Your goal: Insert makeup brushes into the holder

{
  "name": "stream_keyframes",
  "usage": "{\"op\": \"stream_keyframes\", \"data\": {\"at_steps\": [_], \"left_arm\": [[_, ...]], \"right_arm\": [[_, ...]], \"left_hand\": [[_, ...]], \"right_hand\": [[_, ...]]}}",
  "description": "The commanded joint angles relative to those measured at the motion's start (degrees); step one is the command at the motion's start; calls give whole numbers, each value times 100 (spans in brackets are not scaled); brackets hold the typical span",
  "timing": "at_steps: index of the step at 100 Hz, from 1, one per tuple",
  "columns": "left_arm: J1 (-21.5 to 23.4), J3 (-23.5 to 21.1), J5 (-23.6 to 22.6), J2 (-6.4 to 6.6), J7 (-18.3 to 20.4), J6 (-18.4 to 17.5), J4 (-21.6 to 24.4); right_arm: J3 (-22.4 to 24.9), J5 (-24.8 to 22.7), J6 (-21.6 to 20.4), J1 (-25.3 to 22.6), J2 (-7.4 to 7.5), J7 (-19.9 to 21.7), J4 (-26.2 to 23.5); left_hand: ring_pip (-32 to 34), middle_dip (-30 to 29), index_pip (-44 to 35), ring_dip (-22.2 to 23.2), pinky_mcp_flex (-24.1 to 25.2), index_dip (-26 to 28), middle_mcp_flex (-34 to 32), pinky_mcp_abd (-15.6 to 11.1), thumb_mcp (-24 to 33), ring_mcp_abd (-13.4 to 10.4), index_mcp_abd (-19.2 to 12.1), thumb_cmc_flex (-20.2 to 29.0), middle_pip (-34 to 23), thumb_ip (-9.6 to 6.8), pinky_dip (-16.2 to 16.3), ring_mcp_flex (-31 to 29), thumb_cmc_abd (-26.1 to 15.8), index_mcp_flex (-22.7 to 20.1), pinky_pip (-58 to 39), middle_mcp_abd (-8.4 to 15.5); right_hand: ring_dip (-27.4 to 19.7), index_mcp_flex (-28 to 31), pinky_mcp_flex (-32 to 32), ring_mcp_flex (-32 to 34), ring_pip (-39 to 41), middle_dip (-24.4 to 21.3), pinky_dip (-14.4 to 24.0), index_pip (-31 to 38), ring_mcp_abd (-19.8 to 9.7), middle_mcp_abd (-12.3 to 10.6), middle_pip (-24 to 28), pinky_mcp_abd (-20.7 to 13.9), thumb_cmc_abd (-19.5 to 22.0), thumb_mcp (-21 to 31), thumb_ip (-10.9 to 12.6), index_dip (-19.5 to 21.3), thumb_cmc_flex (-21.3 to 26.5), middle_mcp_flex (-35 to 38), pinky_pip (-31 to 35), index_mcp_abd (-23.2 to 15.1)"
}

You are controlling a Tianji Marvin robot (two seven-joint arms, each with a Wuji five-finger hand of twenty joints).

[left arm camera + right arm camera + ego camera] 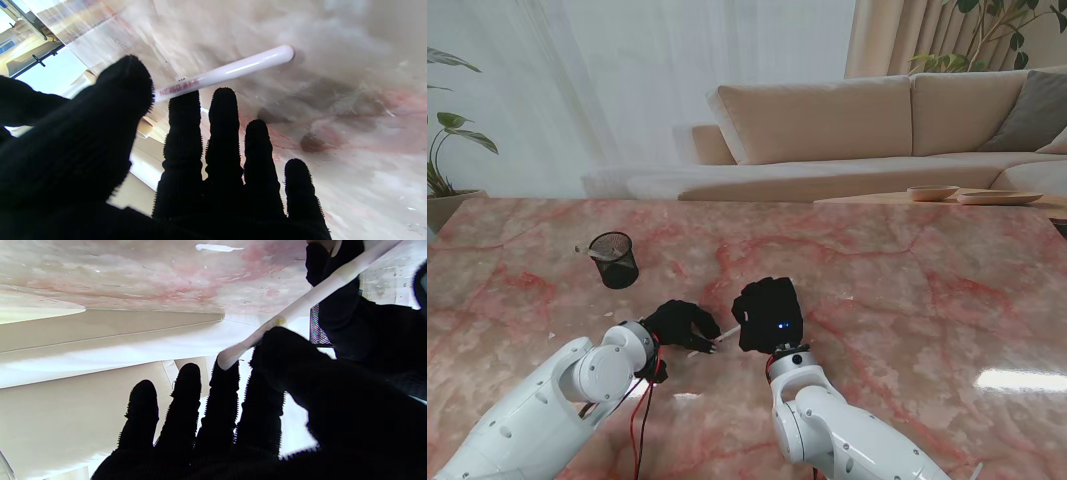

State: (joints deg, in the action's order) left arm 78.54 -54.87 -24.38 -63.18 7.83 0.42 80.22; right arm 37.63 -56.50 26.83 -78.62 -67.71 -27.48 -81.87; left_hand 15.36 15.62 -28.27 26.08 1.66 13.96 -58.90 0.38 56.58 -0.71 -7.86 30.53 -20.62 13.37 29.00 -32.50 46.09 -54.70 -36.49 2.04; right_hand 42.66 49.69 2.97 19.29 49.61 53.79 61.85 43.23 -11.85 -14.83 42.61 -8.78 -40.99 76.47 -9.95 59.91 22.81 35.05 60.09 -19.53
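A makeup brush with a white handle lies low over the marble between my two black-gloved hands. My left hand is shut on it, thumb and forefinger pinching the printed part of the handle; its rounded end sticks out free. The bristle end is hidden. My right hand hovers just to the right with straight, spread fingers. Its thumb presses the brush against the fingers, gripping it. The black mesh holder stands upright farther from me on the left and shows past my left hand.
The pink-veined marble table stretches wide to the right. A beige sofa stands beyond its far edge. A red and black cable hangs from my left wrist.
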Motion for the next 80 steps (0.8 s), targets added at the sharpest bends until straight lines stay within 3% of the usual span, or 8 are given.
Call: {"op": "stream_keyframes", "data": {"at_steps": [1, 35, 68, 80], "left_arm": [[23, 47, -20, -7, 56, 24, -64], [12, 107, -100, -18, -12, 106, -112], [-9, 152, -88, -43, -97, 109, -164], [-11, 160, -57, -45, -88, 90, -178]], "right_arm": [[-2, 16, 17, -45, -7, 73, 5], [-4, 40, 6, -42, -15, 57, 23], [-7, 47, -6, -32, -22, 31, 40], [-7, 54, -4, -36, -25, 25, 43]], "left_hand": [[345, 104, -283, 142, 60, -62, -340, 13, -208, 189, -291, 271, -81, 242, -46, -349, 253, -180, -232, 179], [456, 352, -1027, 216, 62, -255, -685, -69, -426, 235, -443, 621, -168, 321, 58, -528, 410, -160, -706, 170], [551, 845, -1571, 304, 75, -467, -924, -71, -815, 266, -517, 958, 101, 186, 90, -624, 290, -46, -873, 171], [575, 964, -1677, 363, 83, -499, -1011, -72, -988, 274, -519, 1134, 229, 68, 95, -612, 112, -19, -877, 158]], "right_hand": [[127, 294, -44, -65, 85, 152, 146, 518, -122, 2, -3, -71, 135, 96, 232, 299, -46, 44, 46, -117], [127, 281, -44, -42, 83, 178, 144, 503, -122, 3, -4, -71, 153, 82, 238, 325, -40, 61, 47, -130], [131, 276, -45, -31, 80, 193, 143, 491, -122, 6, -9, -71, 161, 74, 244, 344, -40, 64, 48, -132], [135, 276, -40, -23, 84, 201, 141, 486, -114, 11, -5, -68, 159, 77, 250, 351, -39, 78, 48, -133]]}}
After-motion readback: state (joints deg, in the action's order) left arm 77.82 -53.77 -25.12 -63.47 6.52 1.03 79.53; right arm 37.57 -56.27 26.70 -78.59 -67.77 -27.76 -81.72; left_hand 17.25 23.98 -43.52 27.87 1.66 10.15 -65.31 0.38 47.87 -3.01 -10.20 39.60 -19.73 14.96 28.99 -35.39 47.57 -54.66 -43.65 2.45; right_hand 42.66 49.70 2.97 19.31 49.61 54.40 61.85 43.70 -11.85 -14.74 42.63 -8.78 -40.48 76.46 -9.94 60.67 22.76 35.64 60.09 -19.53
